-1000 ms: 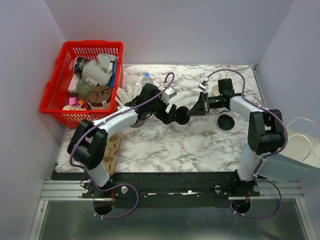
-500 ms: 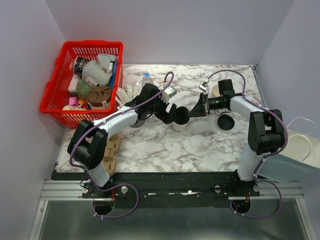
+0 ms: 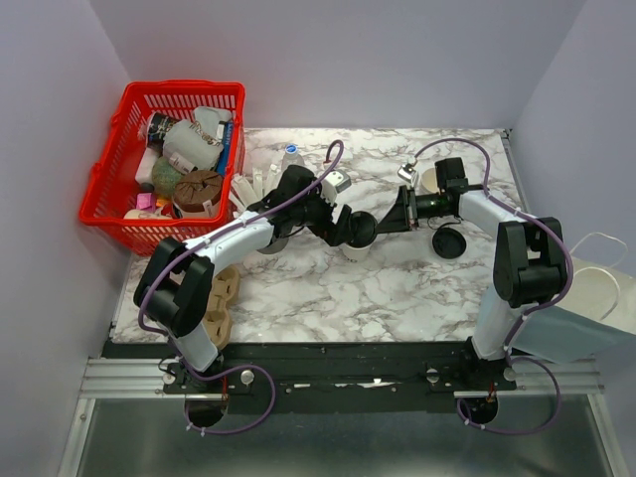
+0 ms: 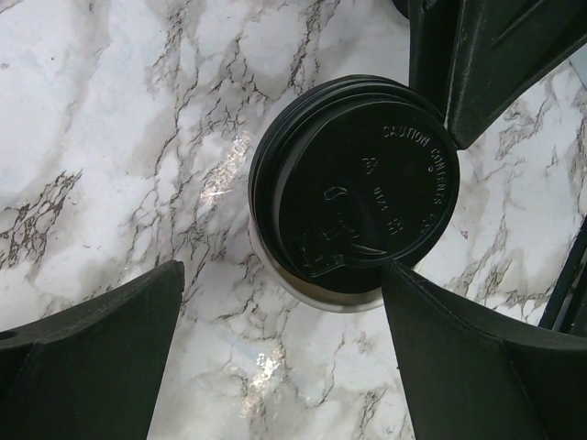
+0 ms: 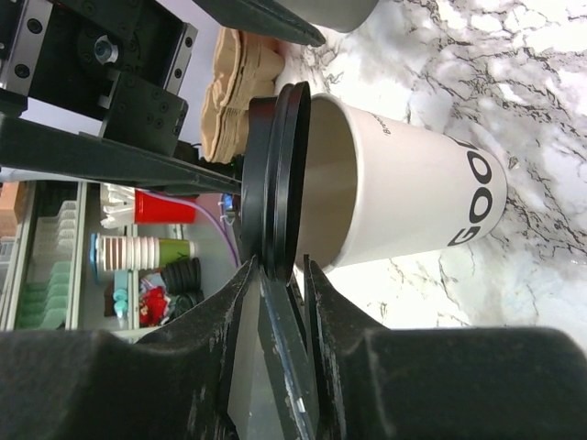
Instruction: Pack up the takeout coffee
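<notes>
- Right wrist view: the right hand [image 5: 277, 275] pinches the black lid [image 5: 275, 165] by its rim, fingers close together. It holds the lid tilted against the mouth of the paper coffee cup [image 5: 404, 192]. One edge meets the rim and the edge nearest the fingers stands off.
- The left hand [image 4: 282, 275] is spread wide and empty, one finger against the back of the lid, the other clear of it.
- The cup stands upright near the middle of the table [image 3: 298, 288]. The cardboard cup carrier [image 3: 221, 298] lies at its 8 o'clock, well apart.
- Compared with a second ago, both arms have hardly shifted, and the lid looks a little more squarely over the mouth.
- Capping seems nearly done, though the lid likely needs pressing down. Packing has not begun.
</notes>
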